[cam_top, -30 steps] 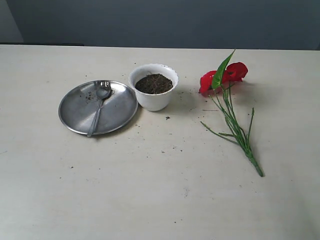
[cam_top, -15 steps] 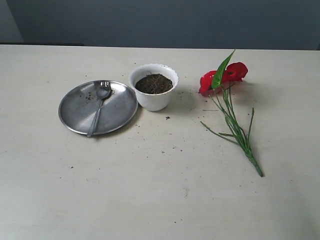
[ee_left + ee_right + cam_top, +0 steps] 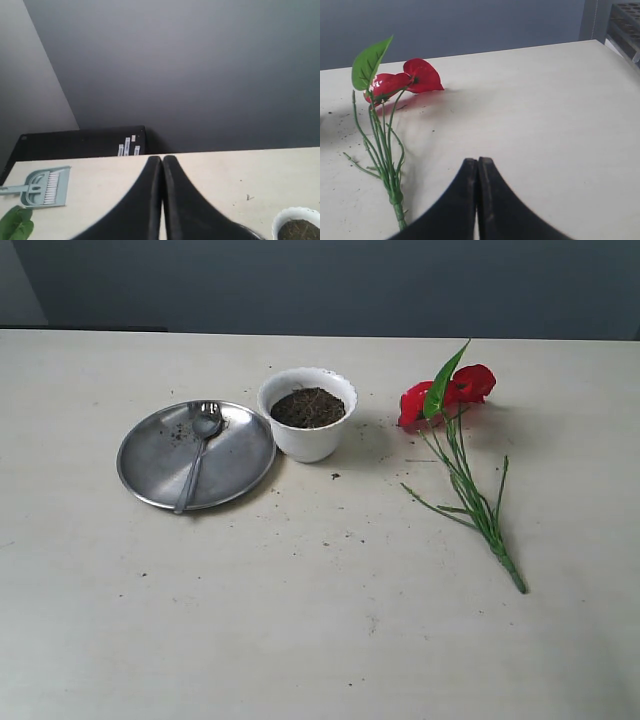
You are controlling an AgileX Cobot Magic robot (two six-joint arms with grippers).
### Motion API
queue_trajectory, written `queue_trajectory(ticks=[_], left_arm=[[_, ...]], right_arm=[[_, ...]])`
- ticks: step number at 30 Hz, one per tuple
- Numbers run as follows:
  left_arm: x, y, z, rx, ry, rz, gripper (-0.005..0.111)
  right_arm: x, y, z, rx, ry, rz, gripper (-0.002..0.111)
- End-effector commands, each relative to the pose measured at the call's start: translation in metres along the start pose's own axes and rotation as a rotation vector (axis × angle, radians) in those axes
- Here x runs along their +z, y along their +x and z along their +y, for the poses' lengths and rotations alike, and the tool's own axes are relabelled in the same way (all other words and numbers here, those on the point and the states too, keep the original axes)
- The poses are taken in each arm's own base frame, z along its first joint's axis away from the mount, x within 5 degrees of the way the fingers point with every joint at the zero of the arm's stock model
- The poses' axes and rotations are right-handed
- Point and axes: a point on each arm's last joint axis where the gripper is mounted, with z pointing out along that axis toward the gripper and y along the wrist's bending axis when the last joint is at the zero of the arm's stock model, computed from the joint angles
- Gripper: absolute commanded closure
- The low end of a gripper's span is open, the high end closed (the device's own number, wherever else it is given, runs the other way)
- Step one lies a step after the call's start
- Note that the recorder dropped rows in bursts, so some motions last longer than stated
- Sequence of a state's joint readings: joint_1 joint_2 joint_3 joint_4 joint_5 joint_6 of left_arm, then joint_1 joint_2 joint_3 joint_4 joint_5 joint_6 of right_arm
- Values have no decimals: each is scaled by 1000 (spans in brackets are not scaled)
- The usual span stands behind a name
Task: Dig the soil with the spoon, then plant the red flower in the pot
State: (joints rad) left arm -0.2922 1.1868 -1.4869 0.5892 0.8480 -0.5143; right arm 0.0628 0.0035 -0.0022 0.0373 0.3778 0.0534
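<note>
Nothing has shifted since a second ago: the exterior view has the small shiny steel spoon lying ready on a round steel plate, just left of the white scalloped ceramic pot of dark crumbly soil, with the red flower flat to its right. In the left wrist view the left gripper has its smooth black jaws pressed together, empty. The right wrist view shows the right gripper likewise, near the flower's thin green stems.

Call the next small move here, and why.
Probably open the left hand and bring it over the spoon handle. That hand and the right hand are shut and empty. The spoon lies on the steel plate on the left arm's side, the soil in the pot looks undug, and the red flower lies on the table, so digging comes first.
</note>
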Motion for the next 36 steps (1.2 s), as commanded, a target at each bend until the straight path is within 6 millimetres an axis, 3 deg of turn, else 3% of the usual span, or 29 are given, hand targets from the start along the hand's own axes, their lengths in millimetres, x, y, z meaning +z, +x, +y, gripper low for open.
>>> queue_trajectory(ticks=[1,10,16,23,30,36], left_arm=[[-2,-7,6,51,-42,-79,106],[5,-18,35,-84,-15,-269,106],[9,-7,53,-125,6,-419,106],[13,33,76,-152,-79,-365,106],[-2,75,91,-177,-145,-373,106],[-24,135,86,-221,-139,-403,106]], right_arm=[[0,0,0,-4,4,-13,108],[0,0,0,-4,4,-13,108],[0,-1,0,-4,4,-16,108],[0,-1,0,-4,4,-16,108],[0,-1,0,-4,4,-16,108],[0,-1,0,-1,3,-14,108]])
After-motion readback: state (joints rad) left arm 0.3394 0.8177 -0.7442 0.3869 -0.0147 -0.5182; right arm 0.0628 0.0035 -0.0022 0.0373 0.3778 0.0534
